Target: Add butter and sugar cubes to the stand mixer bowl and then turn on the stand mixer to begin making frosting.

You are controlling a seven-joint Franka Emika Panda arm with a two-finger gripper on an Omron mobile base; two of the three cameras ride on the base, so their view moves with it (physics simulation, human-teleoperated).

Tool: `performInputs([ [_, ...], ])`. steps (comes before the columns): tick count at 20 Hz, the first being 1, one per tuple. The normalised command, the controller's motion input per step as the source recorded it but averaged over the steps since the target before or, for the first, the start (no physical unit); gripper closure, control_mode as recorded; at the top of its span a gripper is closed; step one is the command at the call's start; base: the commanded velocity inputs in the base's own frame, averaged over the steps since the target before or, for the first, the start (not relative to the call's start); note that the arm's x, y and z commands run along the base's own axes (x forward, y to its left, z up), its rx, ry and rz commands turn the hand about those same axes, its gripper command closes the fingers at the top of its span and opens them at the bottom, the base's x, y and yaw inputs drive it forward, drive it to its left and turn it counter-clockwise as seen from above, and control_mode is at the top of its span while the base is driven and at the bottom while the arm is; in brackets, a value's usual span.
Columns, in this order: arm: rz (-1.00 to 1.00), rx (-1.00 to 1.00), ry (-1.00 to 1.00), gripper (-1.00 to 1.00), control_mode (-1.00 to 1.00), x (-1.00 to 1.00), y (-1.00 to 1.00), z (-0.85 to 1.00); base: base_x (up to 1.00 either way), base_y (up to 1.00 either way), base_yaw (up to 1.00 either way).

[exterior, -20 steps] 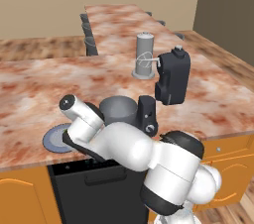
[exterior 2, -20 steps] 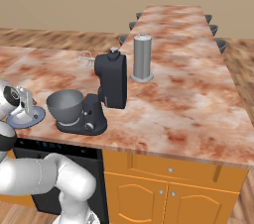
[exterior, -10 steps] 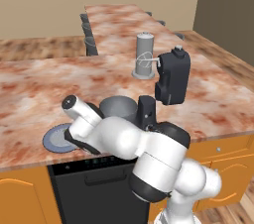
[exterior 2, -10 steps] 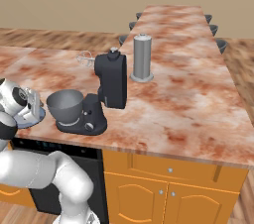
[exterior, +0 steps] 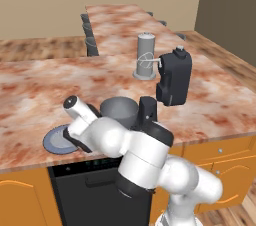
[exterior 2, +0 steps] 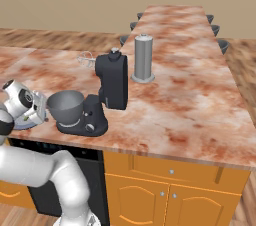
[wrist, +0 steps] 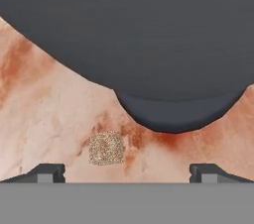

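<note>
Sugar cubes (wrist: 106, 148) lie as a small tan clump on the marbled table (wrist: 44, 119), just ahead of the end effector (wrist: 127, 171), whose two fingertips stand wide apart, released and grasping nothing. Beyond the clump looms the grey mixer bowl (wrist: 149, 34) on its narrower foot. From the base cameras, the hand sits low over a flat blue-grey plate (exterior: 56, 141) at the table's front edge, beside the bowl. The stand mixer (exterior 2: 111, 90) rises behind, head tilted up, and a tall grey cylinder (exterior 2: 143, 58) stands farther back.

Arm hides part of the plate (exterior: 54, 141); stand mixer bowl (wrist: 149, 44) cropped.
</note>
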Motion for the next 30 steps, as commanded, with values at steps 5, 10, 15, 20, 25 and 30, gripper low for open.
performInputs([
  [5, -0.04, 0.0, 0.04, -1.0, -1.0, 0.24, 0.0, -0.23, 0.0, 0.0, 0.0],
  [10, -0.02, 0.0, 0.03, -1.0, -1.0, 0.23, 0.0, -0.21, 0.0, 0.0, 0.0],
  [15, -0.02, 0.0, 0.03, -1.0, -1.0, 0.07, 0.0, -0.22, 0.0, 0.0, 0.0],
  [20, -0.02, 0.0, 0.01, -1.0, -1.0, 0.0, -0.08, -0.16, 0.0, 0.0, 0.0],
  [25, -0.02, 0.0, 0.01, -1.0, -1.0, 0.01, -0.17, -0.1, 0.0, 0.0, 0.0],
  [30, 0.0, -0.01, 0.05, -1.0, -1.0, 0.01, -0.04, -0.16, 0.0, 0.0, 0.0],
])
